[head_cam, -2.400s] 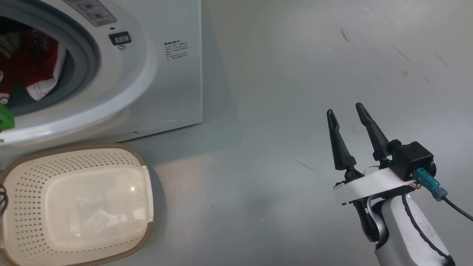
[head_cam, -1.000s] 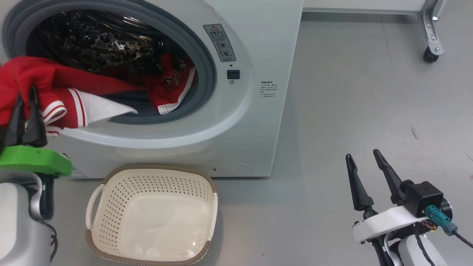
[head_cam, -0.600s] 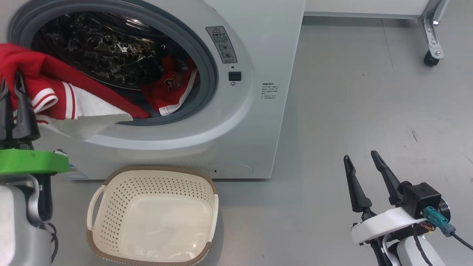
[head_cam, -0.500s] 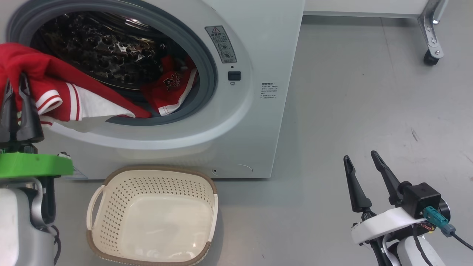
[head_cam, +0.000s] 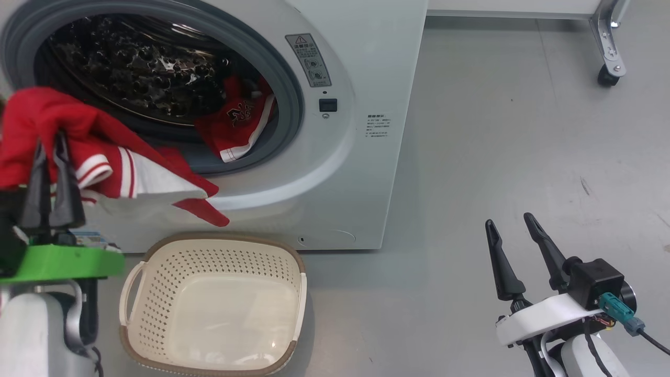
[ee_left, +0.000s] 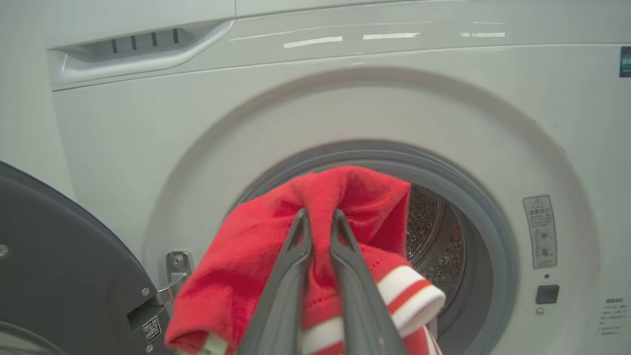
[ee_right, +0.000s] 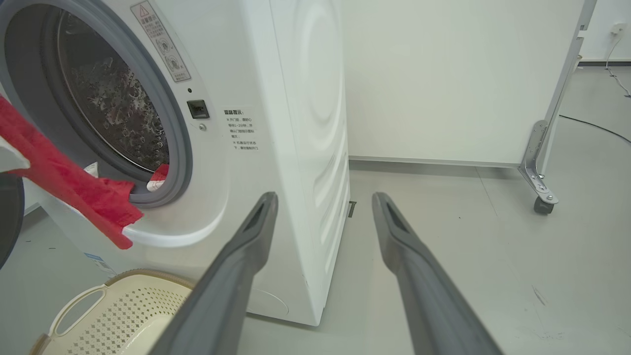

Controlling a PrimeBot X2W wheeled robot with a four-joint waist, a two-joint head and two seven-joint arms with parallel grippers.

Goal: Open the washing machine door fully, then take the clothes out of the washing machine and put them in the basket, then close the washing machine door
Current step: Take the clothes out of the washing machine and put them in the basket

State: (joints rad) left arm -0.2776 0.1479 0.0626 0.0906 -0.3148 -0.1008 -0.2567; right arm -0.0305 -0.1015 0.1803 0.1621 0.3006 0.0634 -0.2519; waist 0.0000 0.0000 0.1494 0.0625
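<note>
The white washing machine (head_cam: 366,173) stands open; its dark door (ee_left: 49,246) is swung out to the left. My left gripper (head_cam: 51,141) (ee_left: 319,213) is shut on a bunched red garment with white stripes (head_cam: 94,131) (ee_left: 231,266), held in front of the opening's left side. Its tail hangs over the front lip, just above the basket. A second red garment with white lettering (head_cam: 235,125) lies at the drum's right edge. The cream basket (head_cam: 220,246) sits on the floor below the opening with nothing in it. My right gripper (head_cam: 509,220) (ee_right: 324,197) is open, far right above the floor.
Grey floor (head_cam: 497,131) stretches right of the machine. A white partition (ee_right: 443,74) on a metal leg with a castor (head_cam: 607,76) (ee_right: 542,204) stands behind. A cable (ee_right: 591,125) runs along the floor at far right.
My left gripper has drawn the red garment up and out; its tail has left the drum and now hangs over the front lip. The right arm has stayed still.
</note>
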